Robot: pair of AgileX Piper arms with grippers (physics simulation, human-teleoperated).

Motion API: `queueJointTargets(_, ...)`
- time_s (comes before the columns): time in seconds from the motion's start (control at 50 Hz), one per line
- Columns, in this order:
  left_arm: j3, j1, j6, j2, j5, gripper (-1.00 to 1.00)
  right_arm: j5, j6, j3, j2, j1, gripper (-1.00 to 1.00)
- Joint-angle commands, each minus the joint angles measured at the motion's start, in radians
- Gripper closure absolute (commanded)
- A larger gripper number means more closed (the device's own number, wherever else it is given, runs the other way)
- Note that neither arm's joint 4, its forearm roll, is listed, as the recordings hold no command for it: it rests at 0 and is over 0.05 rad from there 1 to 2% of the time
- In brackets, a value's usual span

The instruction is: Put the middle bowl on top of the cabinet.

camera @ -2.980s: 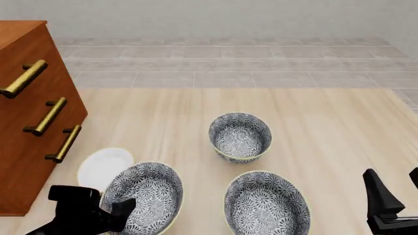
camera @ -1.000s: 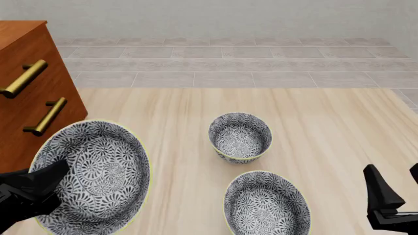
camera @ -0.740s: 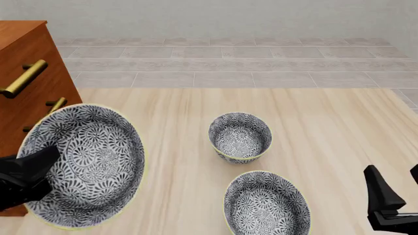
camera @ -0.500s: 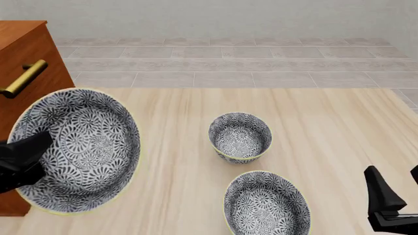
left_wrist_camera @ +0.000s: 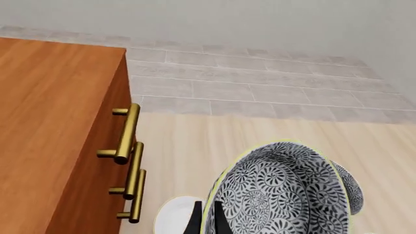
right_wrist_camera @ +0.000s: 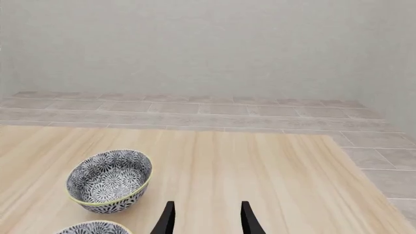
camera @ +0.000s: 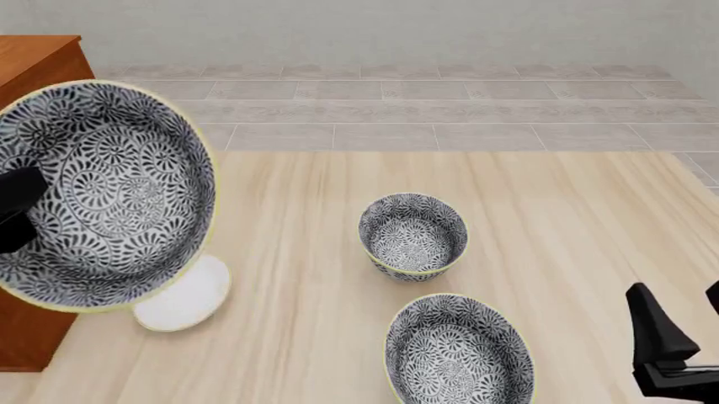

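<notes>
1. The left gripper [camera: 13,210] holds the left bowl [camera: 96,192] by its rim, lifted off the table [camera: 540,210] and tilted, just beside the front of the cabinet [camera: 39,63].
2. I judge the step in hand is the carry: the bowl is up, but not yet over the cabinet top.
3. The next move calls for bringing the bowl above the cabinet top, making it level, and only then releasing it.
4. The right gripper [right_wrist_camera: 204,219] waits with its jaws apart and empty, far from the cabinet, near 2 other bowls.
5. No brand, label or writing can be read anywhere.
</notes>
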Motion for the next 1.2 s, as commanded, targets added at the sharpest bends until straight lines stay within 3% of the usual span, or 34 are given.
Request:
queueJointTargets(0.02,-0.073,0.049,0.007,0.03,0.012,1.0,-0.005,-0.003,-0.007,0.008,0.006,-1.0)
queueJointTargets(0.54,-0.247,0.168,0.027,0.138,0.011,1.0,-0.027,-0.001,0.004,0.024,0.005,-1.0)
queueJointTargets(0.9,-0.372,0.259,0.037,0.219,0.013,1.0,0.021,-0.002,-0.001,-0.018,0.006,-1.0)
queueJointTargets(1.2,-0.428,0.319,0.016,0.287,-0.006,1.0,-0.008,-0.007,-0.007,0.014,0.006,-1.0)
